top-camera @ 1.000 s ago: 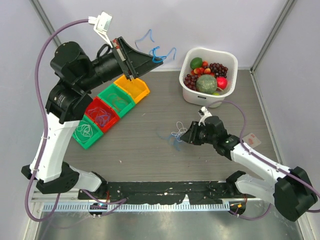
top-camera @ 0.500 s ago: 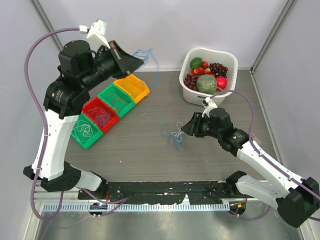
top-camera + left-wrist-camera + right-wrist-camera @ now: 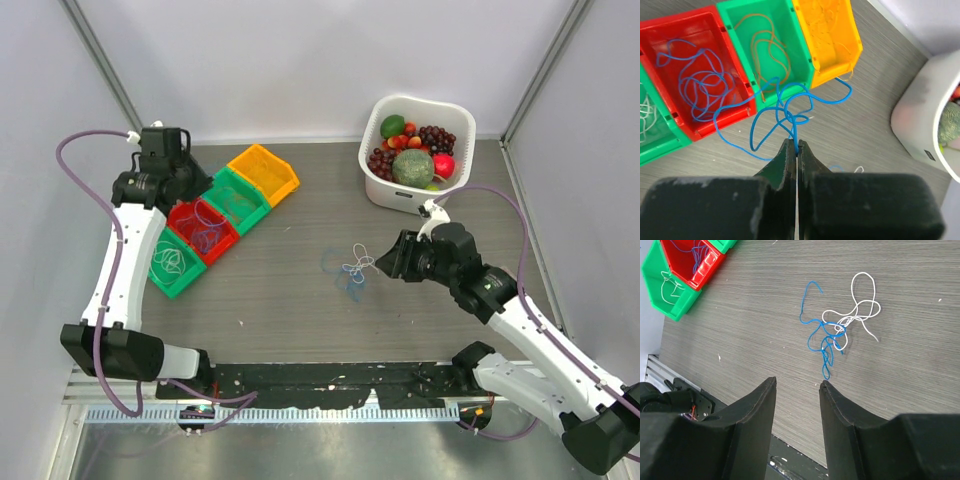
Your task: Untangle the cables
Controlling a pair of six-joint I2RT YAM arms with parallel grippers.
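My left gripper (image 3: 796, 145) is shut on a loose blue cable (image 3: 785, 107), which hangs in loops over the front edges of the red bin (image 3: 680, 19) and the green bin (image 3: 732, 7). In the top view the left gripper (image 3: 196, 188) is above the row of bins. A small tangle of a blue cable (image 3: 822, 335) and a white cable (image 3: 860, 305) lies on the table; it also shows in the top view (image 3: 350, 270). My right gripper (image 3: 797, 382) is open and empty, just right of the tangle (image 3: 386, 262) and above the table.
Four bins stand in a diagonal row: an orange one (image 3: 265, 172), a green one (image 3: 232, 197) with orange wires, a red one (image 3: 222, 245) with blue wires, a green one (image 3: 172, 262) with white wires. A white fruit basket (image 3: 415, 200) stands back right.
My left arm has swung down and left from high at the back, carrying the blue cable to above the bins. My right gripper has drawn back slightly right of the tangle.
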